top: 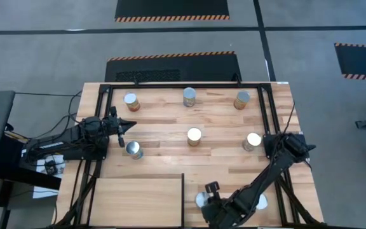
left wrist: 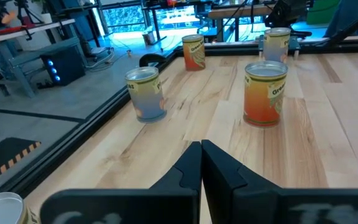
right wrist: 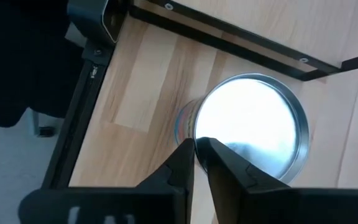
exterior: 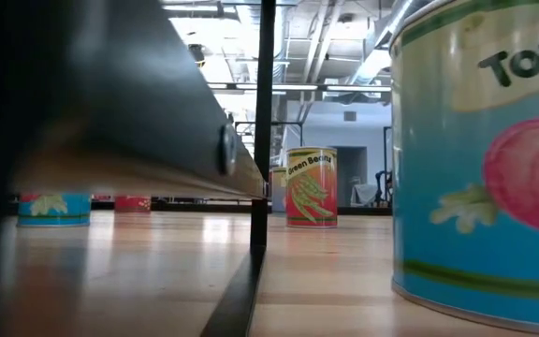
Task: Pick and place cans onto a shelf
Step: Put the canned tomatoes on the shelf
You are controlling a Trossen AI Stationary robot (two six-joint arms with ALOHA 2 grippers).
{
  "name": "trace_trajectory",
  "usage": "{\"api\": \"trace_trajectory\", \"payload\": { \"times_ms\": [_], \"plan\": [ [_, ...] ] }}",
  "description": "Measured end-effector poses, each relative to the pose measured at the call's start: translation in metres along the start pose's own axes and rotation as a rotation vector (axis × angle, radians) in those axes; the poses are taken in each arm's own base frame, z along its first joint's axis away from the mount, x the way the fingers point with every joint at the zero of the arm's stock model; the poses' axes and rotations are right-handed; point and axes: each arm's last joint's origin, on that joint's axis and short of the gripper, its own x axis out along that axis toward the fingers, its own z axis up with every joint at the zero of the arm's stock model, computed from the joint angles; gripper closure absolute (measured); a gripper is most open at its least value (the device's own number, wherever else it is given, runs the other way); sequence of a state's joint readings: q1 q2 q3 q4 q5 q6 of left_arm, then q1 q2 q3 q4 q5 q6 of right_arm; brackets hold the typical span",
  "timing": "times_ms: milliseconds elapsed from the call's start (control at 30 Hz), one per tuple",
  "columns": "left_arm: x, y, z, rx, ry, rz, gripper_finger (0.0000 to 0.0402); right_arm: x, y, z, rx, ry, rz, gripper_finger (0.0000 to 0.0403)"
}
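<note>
Several cans stand upright on the striped tabletop: three along the far side (top: pixel 131 100) (top: pixel 189 97) (top: pixel 242 100), three across the middle (top: pixel 134 149) (top: pixel 194 136) (top: pixel 253 141), and two at the near edge (top: pixel 202 200) (top: pixel 260 202). The pale plywood shelf (top: pixel 135 200) lies at the near left, bare. My left gripper (top: pixel 123 126) is shut and empty, level near the table's left edge, with cans ahead of it (left wrist: pixel 265 93) (left wrist: pixel 145 93). My right gripper (right wrist: pixel 195 149) is nearly shut and points down over the silvery top of the near-edge can (right wrist: pixel 253 121). My right gripper's nearly shut fingertips (right wrist: pixel 211 148) stand over the rim of the can's round top (right wrist: pixel 204 118), coming from above. I cannot tell whether they touch it. The can stands upright on the table.
A black frame (top: pixel 183 86) runs round the table, with a rail (top: pixel 183 191) along the shelf's right side. In the low view a big tomato can (exterior: pixel 485 159) stands close at the right, a green-bean can (exterior: pixel 311 187) farther off, and a dark post (exterior: pixel 265 112) to the left of both.
</note>
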State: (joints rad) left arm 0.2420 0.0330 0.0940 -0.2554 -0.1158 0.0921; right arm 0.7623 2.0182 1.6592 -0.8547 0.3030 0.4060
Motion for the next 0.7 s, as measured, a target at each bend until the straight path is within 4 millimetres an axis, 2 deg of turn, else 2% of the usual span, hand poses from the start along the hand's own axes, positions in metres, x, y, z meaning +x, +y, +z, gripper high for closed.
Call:
{"api": "trace_trajectory", "payload": {
  "times_ms": [133, 300, 400, 700],
  "plan": [
    [0.0, 0.0, 0.0, -0.001, 0.0, 0.0, 0.0401, 0.003, -0.01, 0.004, 0.009, 0.008, 0.0, 0.0347],
    [0.0, 0.0, 0.0, -0.002, 0.0, 0.0, 0.0401, 0.005, -0.02, 0.007, 0.005, 0.015, 0.002, 0.0394],
    [0.0, 0.0, 0.0, -0.003, 0.0, 0.0, 0.0401, 0.003, -0.025, 0.009, 0.017, 0.036, 0.009, 0.0391],
    [0.0, 0.0, 0.0, -0.002, 0.0, 0.0, 0.0401, -0.03, -0.042, 0.019, 0.065, 0.14, -0.076, 0.0399]
  ]
}}
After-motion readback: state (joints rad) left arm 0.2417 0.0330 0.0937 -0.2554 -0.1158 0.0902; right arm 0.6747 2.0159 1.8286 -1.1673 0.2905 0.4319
